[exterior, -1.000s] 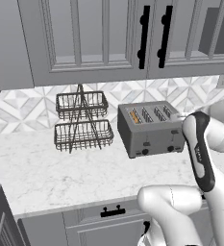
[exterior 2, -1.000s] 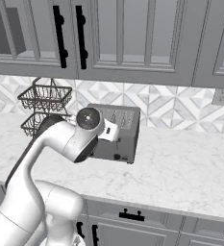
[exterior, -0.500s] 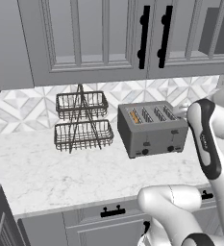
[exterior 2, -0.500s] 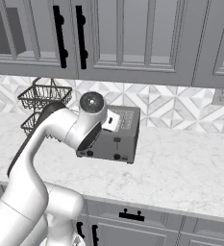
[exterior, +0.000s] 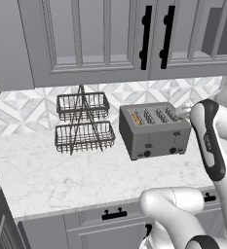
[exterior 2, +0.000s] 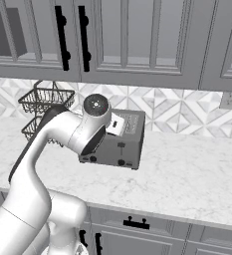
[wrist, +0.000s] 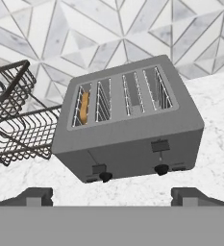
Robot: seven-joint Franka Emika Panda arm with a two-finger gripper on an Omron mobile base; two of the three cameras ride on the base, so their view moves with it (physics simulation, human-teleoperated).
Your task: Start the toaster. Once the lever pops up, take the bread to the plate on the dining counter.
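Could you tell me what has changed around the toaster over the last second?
The arm has drawn back from the toaster toward the robot's right, and the gripper has opened, its fingertips now wide apart with nothing between them. The toaster, the bread in its end slot and the wire rack stayed put on the counter.

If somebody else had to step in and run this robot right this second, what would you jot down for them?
Gripper: open, holding nothing, back from the front of the toaster.
Toaster: on the marble counter, right of the wire basket rack.
Bread: down in the slot nearest the rack.
Levers: the one below the bread's slots sits low, the other high, so toasting looks started.
Left: wait for the lever to pop up, lift the bread out, take it to the plate.
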